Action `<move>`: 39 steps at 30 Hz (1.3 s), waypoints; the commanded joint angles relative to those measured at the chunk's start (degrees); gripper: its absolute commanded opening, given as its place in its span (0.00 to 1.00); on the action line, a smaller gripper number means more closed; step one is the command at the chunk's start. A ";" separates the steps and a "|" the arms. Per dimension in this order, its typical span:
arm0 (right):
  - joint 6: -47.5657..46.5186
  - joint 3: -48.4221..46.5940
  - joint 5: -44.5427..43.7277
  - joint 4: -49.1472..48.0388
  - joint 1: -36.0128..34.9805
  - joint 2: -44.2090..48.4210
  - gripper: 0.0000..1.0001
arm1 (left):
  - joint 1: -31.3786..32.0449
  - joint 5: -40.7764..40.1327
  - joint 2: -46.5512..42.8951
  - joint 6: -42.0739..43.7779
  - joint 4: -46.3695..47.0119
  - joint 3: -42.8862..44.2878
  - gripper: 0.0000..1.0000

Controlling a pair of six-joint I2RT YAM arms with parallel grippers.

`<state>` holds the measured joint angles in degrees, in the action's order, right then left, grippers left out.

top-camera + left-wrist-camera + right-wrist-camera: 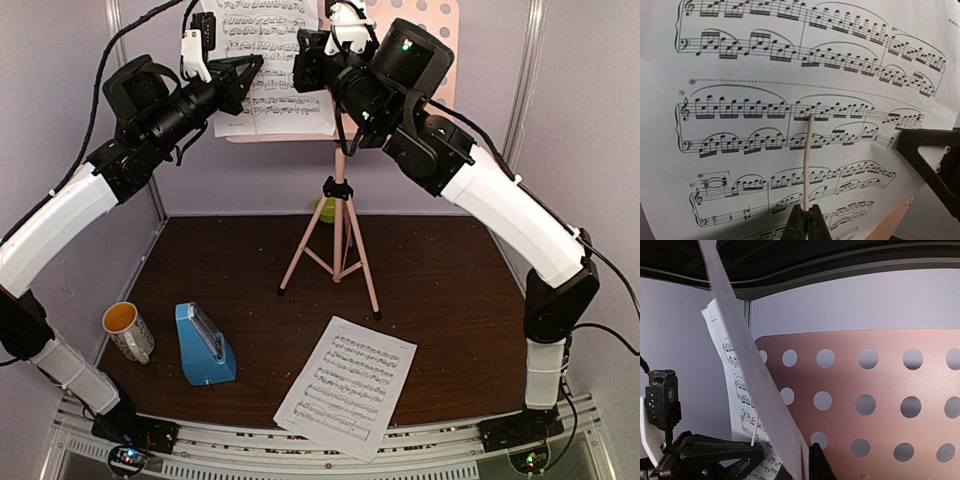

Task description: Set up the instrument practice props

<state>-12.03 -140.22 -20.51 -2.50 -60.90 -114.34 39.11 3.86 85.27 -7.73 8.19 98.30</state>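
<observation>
The pink perforated music stand [340, 235] stands at the back middle, and its desk [880, 390] fills the right wrist view. One sheet-music page [270, 75] is held up in front of the desk's left part. My right gripper [802, 466] is opening at this page's right edge [752, 375]. My left gripper [806, 209] is shut on a thin cream rod [807, 160] that lies against the page [765, 100]. The second page [347, 385] lies flat at the front of the table. The blue metronome [205, 345] stands at the front left.
A cream mug [128, 331] with an orange inside stands left of the metronome. A lime-green bowl [324, 208] sits behind the stand's legs. White walls close in the back and both sides. Both arms reach high over the table.
</observation>
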 commanded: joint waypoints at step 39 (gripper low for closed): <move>2.71 41.04 -0.72 -1.39 0.25 36.92 1.00 | 0.17 -11.72 -24.09 0.77 -15.16 -21.17 0.98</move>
<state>-12.12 -108.05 -22.37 -2.46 -60.88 -86.24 39.16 -4.51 65.04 -4.58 -3.22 80.53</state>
